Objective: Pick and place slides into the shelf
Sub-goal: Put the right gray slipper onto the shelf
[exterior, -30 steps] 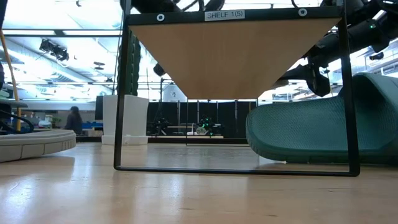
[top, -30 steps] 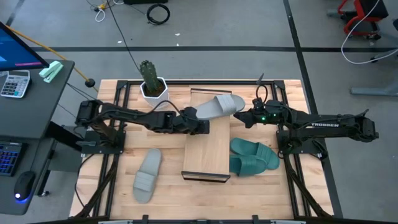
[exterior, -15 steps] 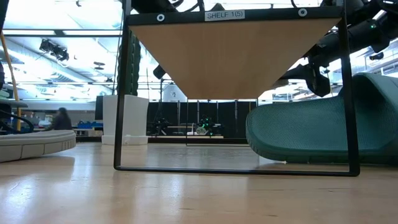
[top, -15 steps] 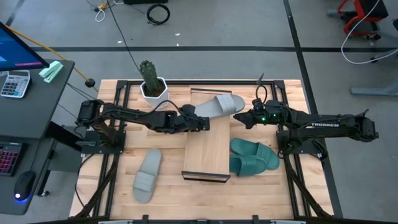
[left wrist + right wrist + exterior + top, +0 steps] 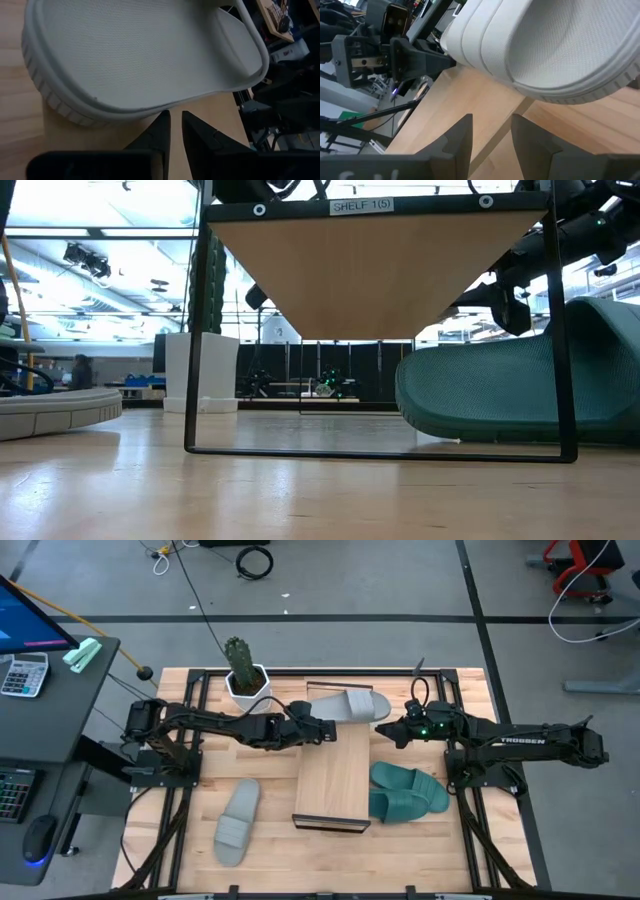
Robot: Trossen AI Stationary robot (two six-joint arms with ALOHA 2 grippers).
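Slatted wood makes up the surface point(image 5: 180, 840) in the high view, with grey floor around it and a desk at the far left. The shelf point(image 5: 332, 770) lies lengthwise down the middle. One light grey slide point(image 5: 350, 705) sits across the shelf's far end, and the left hand point(image 5: 325, 730) is just beside its heel, fingers drawn almost together and gripping nothing. The right hand point(image 5: 392, 732) is near the same slide's toe end. A second grey slide point(image 5: 236, 821) lies on the surface left of the shelf, and the teal pair point(image 5: 408, 792) lies just right of the shelf. A potted cactus point(image 5: 241, 668) stands at the far edge.

From table height, the shelf board point(image 5: 380, 270) fills the upper frame with its dark metal frame point(image 5: 192, 330) below, a teal slide point(image 5: 520, 395) at the right, and the grey slide's edge point(image 5: 55, 410) at the left. A person shows small in the room behind.

Past the left wrist, the two dark fingers point(image 5: 157, 131) stand nearly closed, apart from the grey slide's sole edge point(image 5: 140, 55), over the shelf wood.

Past the right wrist, the fingers point(image 5: 460, 135) stand parted with nothing between them, close under the grey slide point(image 5: 550, 45), with the shelf board point(image 5: 465, 100) beneath.
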